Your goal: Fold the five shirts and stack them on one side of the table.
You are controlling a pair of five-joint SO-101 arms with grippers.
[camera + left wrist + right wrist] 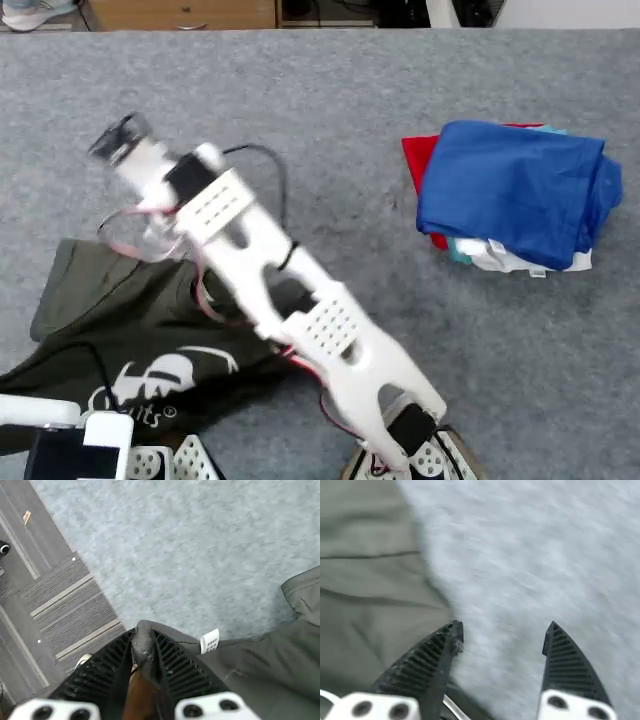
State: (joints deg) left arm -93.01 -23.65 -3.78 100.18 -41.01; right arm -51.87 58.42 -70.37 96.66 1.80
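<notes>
Olive shirt, taken from the grip outward: pinched at a fold of its edge in the left gripper, jaws clamped tight on the cloth, just beside a small white tag. Right gripper partly open with nothing between the jaws, poised right where the olive cloth's edge meets the grey table. Rumpled and unfolded, lying at the near left of the table in the high view, partly behind the white right arm slanting over it. Well apart, on the right side of the table: a stack of four folded shirts, with a blue shirt on top and red, teal and white edges showing beneath. Judged therefore the fifth and last shirt, at the very start of its fold, with stacking not yet done. Next move, probably: close the open right jaws on the free edge, lift both holds together, draw the cloth flat, then bring one half over the other. Calls for matched height on both sides, or risks bunching. As for writing: white print on the shirt's front, partly hidden by folds and by the arm, not legible whole. Marks on the tag too small to tell.
</notes>
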